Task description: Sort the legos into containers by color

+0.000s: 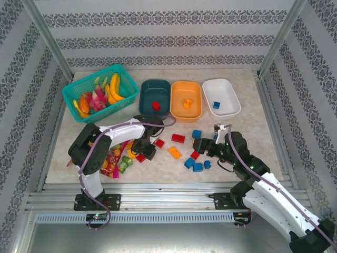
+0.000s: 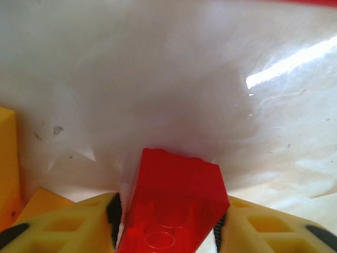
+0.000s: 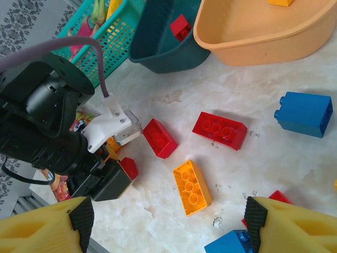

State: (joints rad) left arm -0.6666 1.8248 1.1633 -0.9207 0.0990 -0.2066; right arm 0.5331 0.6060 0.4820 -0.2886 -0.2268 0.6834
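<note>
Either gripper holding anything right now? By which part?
Left gripper pinches a red brick by its two opposite side faces. Right gripper is open, holding nothing.

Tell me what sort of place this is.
Probably a robot lab work cell rather than a home. Aluminium frame rails run along the near edge of the table, patterned backdrop panels wall it in on three sides, and a robot arm is bolted to the rails.
</note>
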